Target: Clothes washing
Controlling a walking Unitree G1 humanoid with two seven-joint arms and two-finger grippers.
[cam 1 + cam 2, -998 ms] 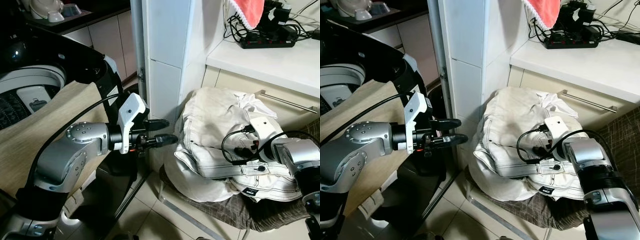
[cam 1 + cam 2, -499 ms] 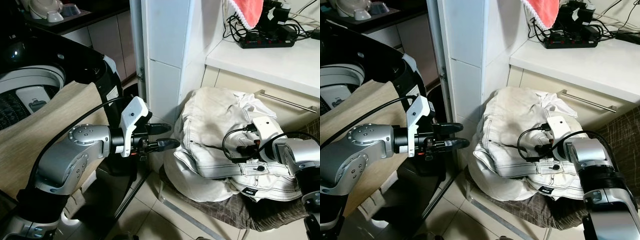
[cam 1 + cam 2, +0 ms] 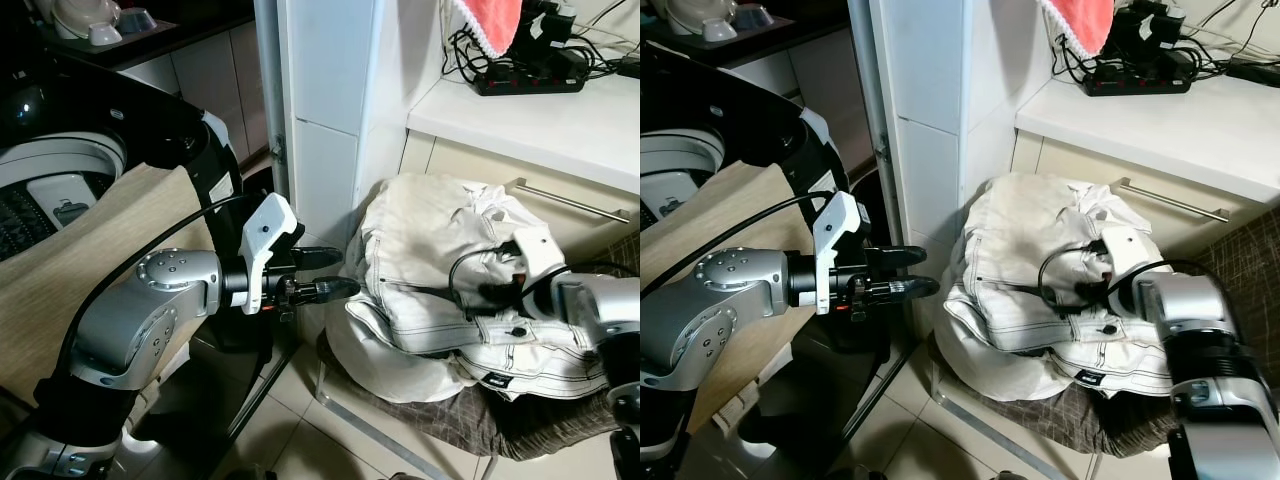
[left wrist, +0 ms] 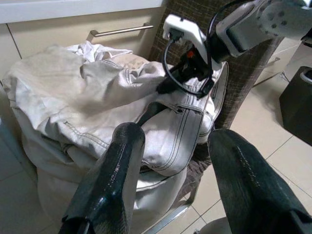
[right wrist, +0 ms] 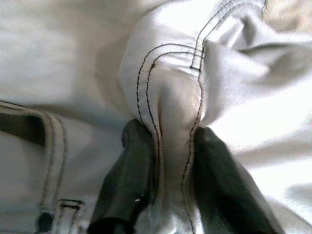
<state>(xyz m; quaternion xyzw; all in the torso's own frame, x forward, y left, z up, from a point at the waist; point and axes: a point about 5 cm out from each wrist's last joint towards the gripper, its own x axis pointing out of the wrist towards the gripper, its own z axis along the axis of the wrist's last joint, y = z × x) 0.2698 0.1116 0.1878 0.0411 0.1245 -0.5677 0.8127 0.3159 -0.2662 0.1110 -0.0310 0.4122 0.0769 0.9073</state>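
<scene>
1. Two grippers work around one landmark, the white garment pile (image 3: 440,270), a heap of cream denim with dark contrast stitching that lies on a brown checked seat (image 3: 480,420).
2. Nearest the camera, the left arm's silver shoulder and elbow (image 3: 140,320) sit well to the left of the pile, in front of a beige cloth (image 3: 70,270) draped over the washing machine's rim.
3. The left gripper (image 3: 325,275) is stretched toward the pile and stops just short of its left edge, not touching it; its two black fingers (image 4: 114,180) stand apart with nothing between them, and in the left wrist view the pile shows through the gap.
4. The right gripper (image 5: 165,161) is pressed into the right side of the pile, near its middle height; its fingers are clamped on a raised, stitched fold of the white fabric, which bulges up between the two black pads in the right wrist view.
5. The right arm (image 3: 1185,330) comes in from the right of the pile, with a black cable looping over the cloth beside its white wrist housing.
6. Left of the pile, the washing machine (image 3: 60,170) stands with its top open and its dark lid raised.
7. Behind the pile rises a white tiled column (image 3: 335,110), and to its right a cabinet front with a metal bar handle (image 3: 570,200).
8. Farthest off, above the pile, a white counter (image 3: 540,120) carries a black power strip (image 3: 530,82) with tangled cords, and a pink cloth (image 3: 490,22) hangs over it.
</scene>
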